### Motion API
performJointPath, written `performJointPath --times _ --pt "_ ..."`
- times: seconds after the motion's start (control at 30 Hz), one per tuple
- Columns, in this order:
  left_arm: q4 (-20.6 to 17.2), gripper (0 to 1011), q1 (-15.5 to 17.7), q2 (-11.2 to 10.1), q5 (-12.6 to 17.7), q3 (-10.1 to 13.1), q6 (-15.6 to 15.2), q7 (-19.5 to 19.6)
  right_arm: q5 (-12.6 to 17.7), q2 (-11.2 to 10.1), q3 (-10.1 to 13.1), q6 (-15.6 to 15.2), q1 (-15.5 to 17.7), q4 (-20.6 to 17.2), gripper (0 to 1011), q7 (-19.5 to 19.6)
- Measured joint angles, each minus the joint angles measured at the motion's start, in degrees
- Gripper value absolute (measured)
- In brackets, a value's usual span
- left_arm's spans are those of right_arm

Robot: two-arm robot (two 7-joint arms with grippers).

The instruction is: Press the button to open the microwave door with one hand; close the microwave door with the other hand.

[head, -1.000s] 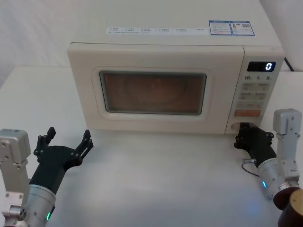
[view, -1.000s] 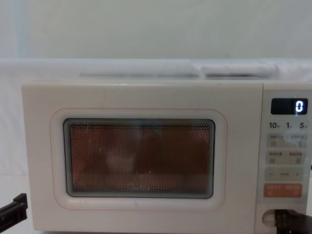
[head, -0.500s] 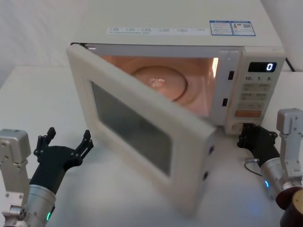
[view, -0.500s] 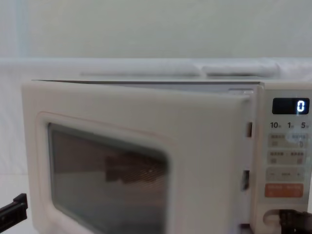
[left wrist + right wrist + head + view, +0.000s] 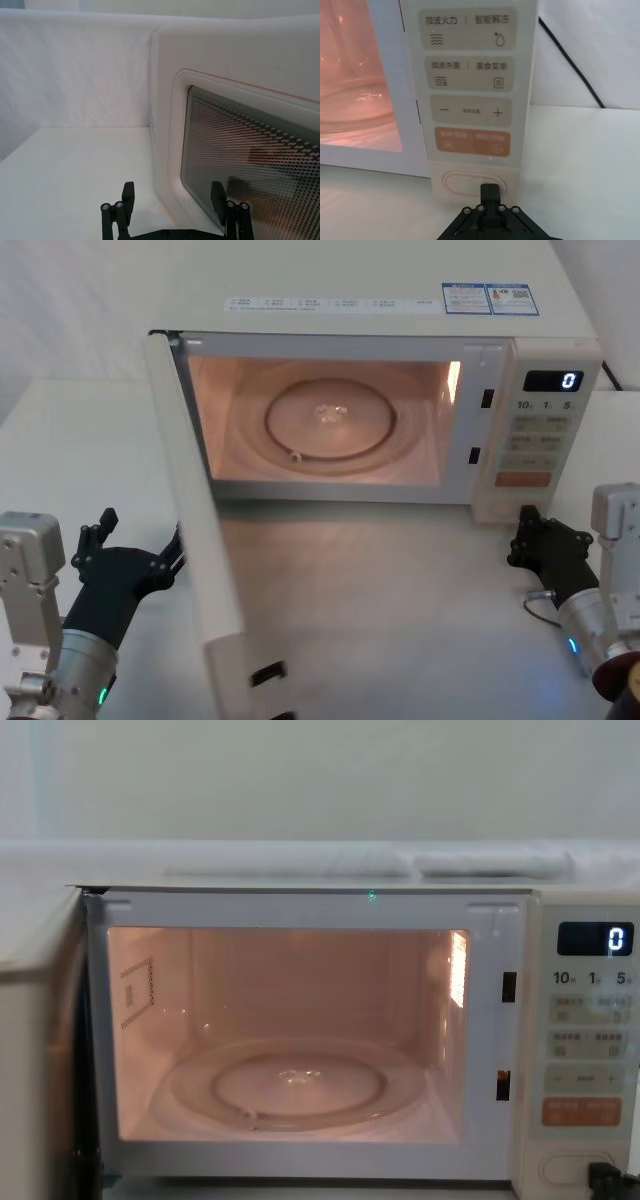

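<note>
— Two grippers, one wide-open microwave door (image 5: 205, 570): why is the left gripper (image 5: 137, 545) parked there, fingers spread?

— It sits just outside the door's face, near the window, likely placed to push it shut. I can't tell if they touch.

— And the right gripper (image 5: 533, 532)?

— Fingers pressed together into a single tip, just before the button (image 5: 472, 183) at the foot of the control panel (image 5: 537, 435). The lit cavity (image 5: 320, 420) suggests its pressing is done.

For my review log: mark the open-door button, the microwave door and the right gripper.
button (image 5: 474, 184): right wrist view, middle of its face.
microwave door (image 5: 205, 570): head view, inner face.
right gripper (image 5: 545, 545): head view, its black jaws.
</note>
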State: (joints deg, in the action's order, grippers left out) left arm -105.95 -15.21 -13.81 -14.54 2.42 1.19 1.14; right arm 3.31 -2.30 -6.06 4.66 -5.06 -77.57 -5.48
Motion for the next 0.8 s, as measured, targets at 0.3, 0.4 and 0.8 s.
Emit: performJointPath --times 0.3,0.4,0.8 --pt "0.0 1001 0.0 0.0 0.0 0.0 0.0 0.0 0.1 -0.8 0.1 -0.6 3.4 -4.6 0 -0.4" --pt "0.0 1001 0.0 0.0 0.0 0.0 0.0 0.0 0.1 -1.2 0.0 -0.6 4.6 -6.6 0 -0.7" --pt "0.0 1001 0.0 0.0 0.0 0.0 0.0 0.0 0.7 -2.6 0.9 -0.9 8.8 -12.1 16 -1.0"
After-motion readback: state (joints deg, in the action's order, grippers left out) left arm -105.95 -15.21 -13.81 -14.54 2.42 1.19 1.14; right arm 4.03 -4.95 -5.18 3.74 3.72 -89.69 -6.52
